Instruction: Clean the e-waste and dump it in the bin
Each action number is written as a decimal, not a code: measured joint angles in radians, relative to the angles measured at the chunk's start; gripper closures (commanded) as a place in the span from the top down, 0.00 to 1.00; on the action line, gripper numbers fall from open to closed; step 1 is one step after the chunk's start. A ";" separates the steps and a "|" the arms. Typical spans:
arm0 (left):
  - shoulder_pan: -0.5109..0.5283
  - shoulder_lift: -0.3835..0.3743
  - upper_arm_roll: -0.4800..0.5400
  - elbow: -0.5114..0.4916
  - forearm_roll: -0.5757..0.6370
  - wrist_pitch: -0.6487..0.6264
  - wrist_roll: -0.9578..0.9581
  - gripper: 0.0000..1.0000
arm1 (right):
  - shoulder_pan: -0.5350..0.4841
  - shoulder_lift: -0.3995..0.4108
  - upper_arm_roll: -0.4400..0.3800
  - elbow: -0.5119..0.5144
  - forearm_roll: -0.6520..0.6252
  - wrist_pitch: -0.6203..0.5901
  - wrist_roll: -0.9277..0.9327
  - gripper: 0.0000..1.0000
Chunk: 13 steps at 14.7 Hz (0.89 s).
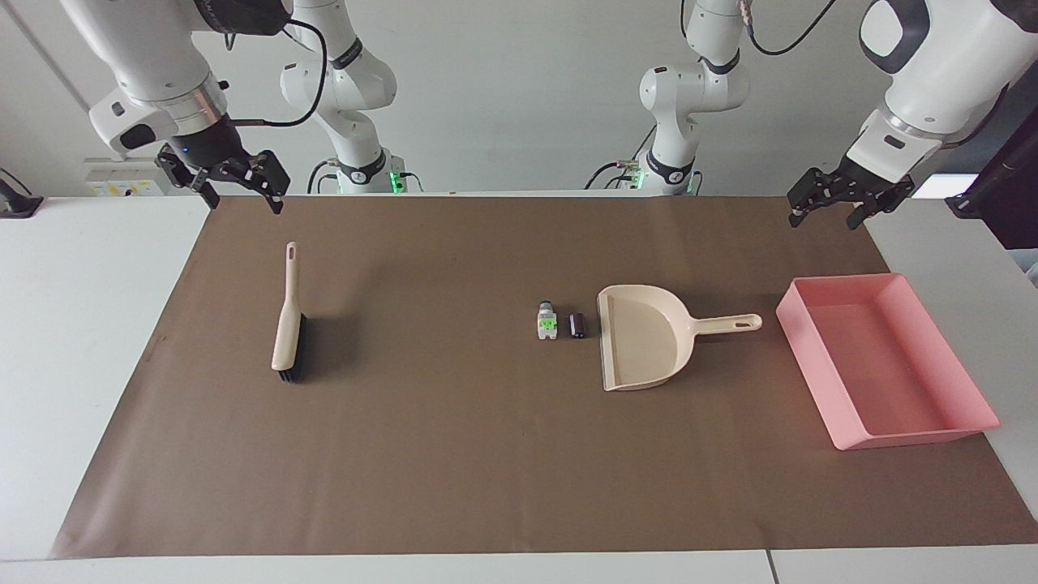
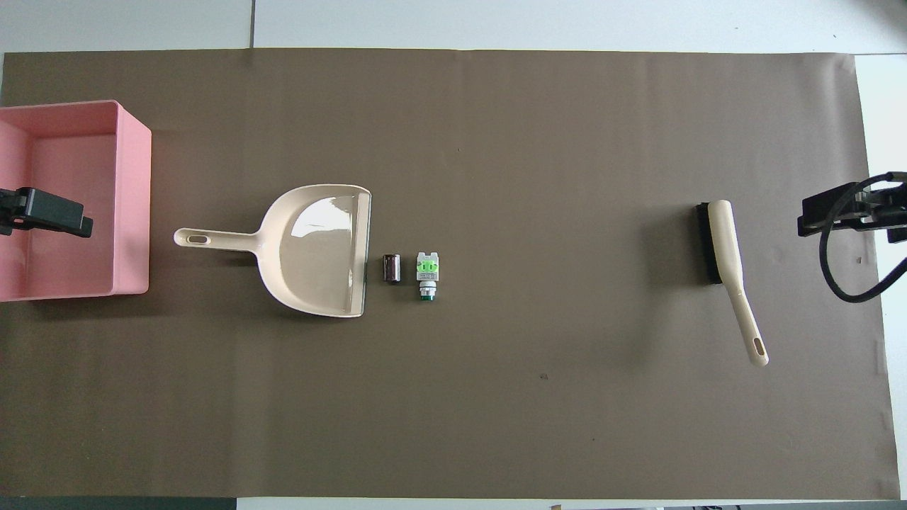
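Observation:
The e-waste lies mid-mat: a white part with a green patch (image 1: 547,321) (image 2: 427,273) and a small black cylinder (image 1: 577,325) (image 2: 392,268), side by side, just off the open lip of the beige dustpan (image 1: 641,337) (image 2: 319,248). The empty pink bin (image 1: 811,365) (image 2: 132,198) sits at the left arm's end of the mat. My left gripper (image 1: 825,217) (image 2: 42,212) hangs open and raised; in the overhead view it overlaps the bin. My right gripper (image 1: 243,201) (image 2: 840,212) hangs open and empty, raised over the mat's right-arm end.
A beige hand brush with black bristles (image 1: 288,324) (image 2: 726,255) lies on the brown mat (image 1: 454,454) toward the right arm's end, its handle pointing toward the robots. The dustpan's handle (image 1: 726,324) points toward the bin. White table surrounds the mat.

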 measured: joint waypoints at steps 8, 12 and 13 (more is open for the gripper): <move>-0.001 0.000 -0.001 0.000 0.000 0.000 0.000 0.99 | 0.000 -0.001 0.000 -0.009 0.000 0.000 0.000 1.00; -0.002 -0.001 -0.004 0.001 0.000 0.000 0.000 0.98 | -0.019 -0.033 -0.004 -0.110 0.000 0.048 -0.035 1.00; -0.002 -0.001 -0.004 0.001 0.000 0.000 0.000 0.97 | -0.035 -0.053 -0.005 -0.167 0.000 0.094 -0.067 1.00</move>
